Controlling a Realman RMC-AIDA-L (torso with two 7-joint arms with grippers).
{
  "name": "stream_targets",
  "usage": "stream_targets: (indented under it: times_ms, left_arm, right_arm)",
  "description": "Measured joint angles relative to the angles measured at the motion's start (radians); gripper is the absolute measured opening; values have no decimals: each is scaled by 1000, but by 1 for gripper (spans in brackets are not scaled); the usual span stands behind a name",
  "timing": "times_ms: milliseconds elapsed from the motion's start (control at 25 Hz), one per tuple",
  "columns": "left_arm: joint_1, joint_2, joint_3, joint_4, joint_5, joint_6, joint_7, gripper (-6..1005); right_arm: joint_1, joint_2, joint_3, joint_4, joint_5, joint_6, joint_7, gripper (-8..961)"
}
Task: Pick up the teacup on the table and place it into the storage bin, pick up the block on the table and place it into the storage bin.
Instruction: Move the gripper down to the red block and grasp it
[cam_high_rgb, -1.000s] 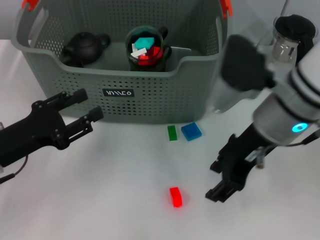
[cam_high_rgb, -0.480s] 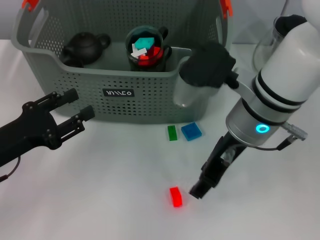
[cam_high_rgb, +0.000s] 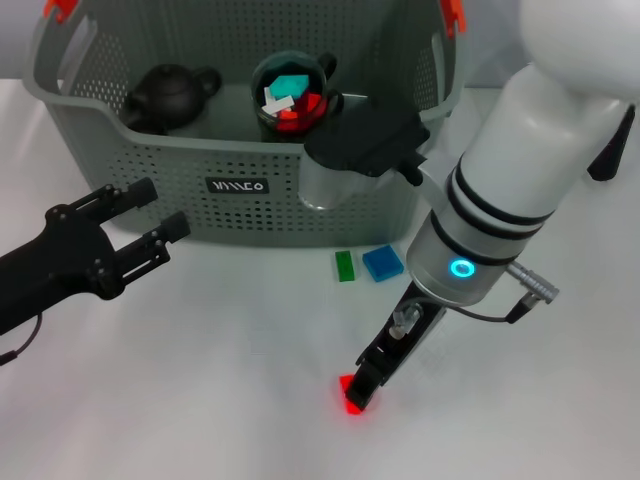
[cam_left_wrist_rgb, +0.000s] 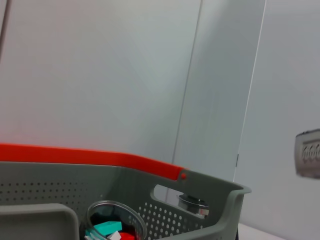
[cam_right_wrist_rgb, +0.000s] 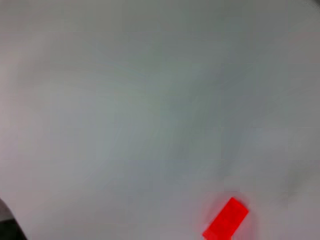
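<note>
The grey storage bin (cam_high_rgb: 300, 190) stands at the back of the white table. Inside it, a dark teacup (cam_high_rgb: 293, 95) holds small coloured pieces, and the left wrist view shows the teacup (cam_left_wrist_rgb: 114, 224) behind the bin's rim (cam_left_wrist_rgb: 210, 182). A red block (cam_high_rgb: 349, 397) lies on the table near the front, with my right gripper (cam_high_rgb: 364, 384) directly over it and partly covering it. The right wrist view shows that red block (cam_right_wrist_rgb: 226, 220) lying free on the table. My left gripper (cam_high_rgb: 150, 214) hovers open and holds nothing, left of the bin's front.
A black teapot (cam_high_rgb: 168, 92) sits in the bin's left half. A green block (cam_high_rgb: 344, 265) and a blue block (cam_high_rgb: 382, 262) lie side by side just before the bin's front wall, just left of my right forearm.
My right arm has swung left and down, bringing its gripper from the right of the red block to right over it. The left gripper has drawn back slightly to the left.
</note>
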Motion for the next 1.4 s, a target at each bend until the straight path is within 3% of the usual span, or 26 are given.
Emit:
stream_targets:
  times_ms: [320, 640, 920, 1400]
  left_arm:
    - [6, -1, 0, -1, 0, -1, 2, 628]
    - [4, -2, 0, -3, 0, -2, 3, 627]
    - [3, -2, 0, -3, 0, -2, 3, 627]
    - [6, -2, 0, -2, 0, -6, 5, 628]
  right_arm:
    - [49, 1, -14, 139, 1, 64, 52, 702]
    - [61, 4, -36, 158, 42, 112, 56, 701]
    - [78, 4, -133, 169, 50, 187, 40, 702]
    - [79, 9, -174, 151, 54, 209, 38, 701]
